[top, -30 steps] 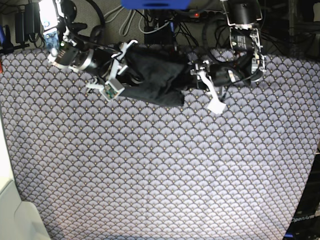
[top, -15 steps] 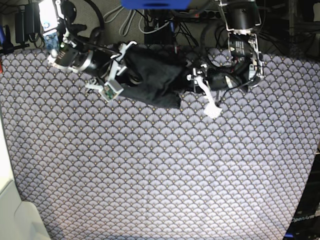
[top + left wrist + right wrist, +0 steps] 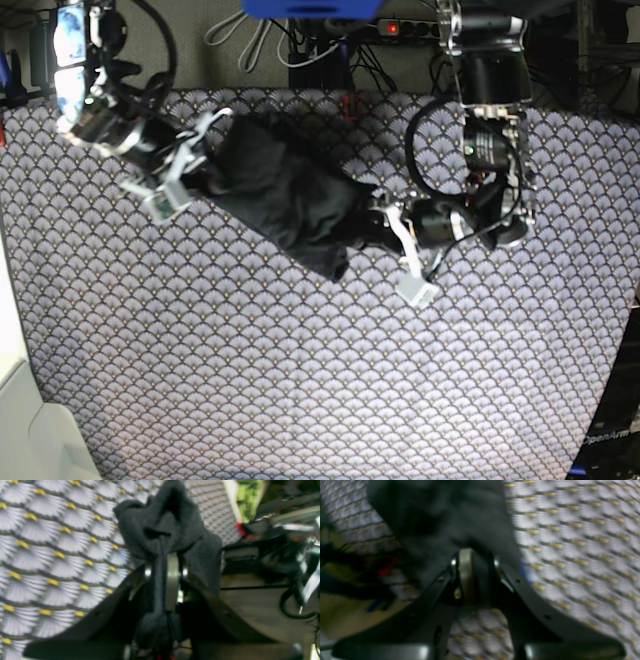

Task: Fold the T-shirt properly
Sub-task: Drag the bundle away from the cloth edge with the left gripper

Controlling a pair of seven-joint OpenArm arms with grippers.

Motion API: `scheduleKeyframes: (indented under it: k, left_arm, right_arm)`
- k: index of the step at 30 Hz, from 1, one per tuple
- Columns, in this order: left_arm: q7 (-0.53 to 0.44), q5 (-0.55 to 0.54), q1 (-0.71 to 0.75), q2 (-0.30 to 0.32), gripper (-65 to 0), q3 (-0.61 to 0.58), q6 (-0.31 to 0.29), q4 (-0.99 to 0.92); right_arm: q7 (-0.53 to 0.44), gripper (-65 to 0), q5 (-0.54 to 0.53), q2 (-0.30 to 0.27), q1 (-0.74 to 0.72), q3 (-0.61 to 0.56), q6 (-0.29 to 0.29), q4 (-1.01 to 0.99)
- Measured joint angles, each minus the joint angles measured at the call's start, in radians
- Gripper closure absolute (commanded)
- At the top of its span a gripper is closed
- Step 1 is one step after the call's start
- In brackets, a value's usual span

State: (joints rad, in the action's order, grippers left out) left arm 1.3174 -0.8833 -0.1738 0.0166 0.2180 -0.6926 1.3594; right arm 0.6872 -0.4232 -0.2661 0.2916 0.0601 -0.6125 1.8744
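Note:
The dark charcoal T-shirt (image 3: 285,195) hangs bunched in a long diagonal band over the back of the table, stretched between both grippers. My left gripper (image 3: 370,222), on the right in the base view, is shut on the shirt's lower right end. In the left wrist view the T-shirt (image 3: 170,522) is pinched between the jaws of the left gripper (image 3: 162,565). My right gripper (image 3: 207,165) holds the upper left end. The right wrist view is blurred, with the right gripper (image 3: 475,555) shut on the T-shirt (image 3: 440,517).
A scallop-patterned lilac-grey cloth (image 3: 300,360) covers the table. Cables and a power strip (image 3: 400,28) lie past the back edge. A white object (image 3: 25,420) sits at the front left corner. Dark equipment (image 3: 610,440) borders the right side.
Both arms have moved apart. The right gripper went left, and the left gripper came forward. The bunched shirt has been drawn out into a longer diagonal band.

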Motion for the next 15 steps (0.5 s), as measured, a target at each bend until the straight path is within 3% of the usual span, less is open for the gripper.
scheduleKeyframes:
  k: [5,15]
  left_arm:
    - [-0.031,0.145,-0.051,-0.011,-0.1,-0.097,0.001,0.000]
    - [-0.085,0.372,-0.177,-0.032,-0.1,-0.429,0.000,-0.002]
  right_arm:
    - [-0.003,-8.9,-0.003,0.005,0.002,0.131,0.000,0.000]
    - [0.000,-8.9,-0.003,0.006,0.006,0.384,0.000,0.000]
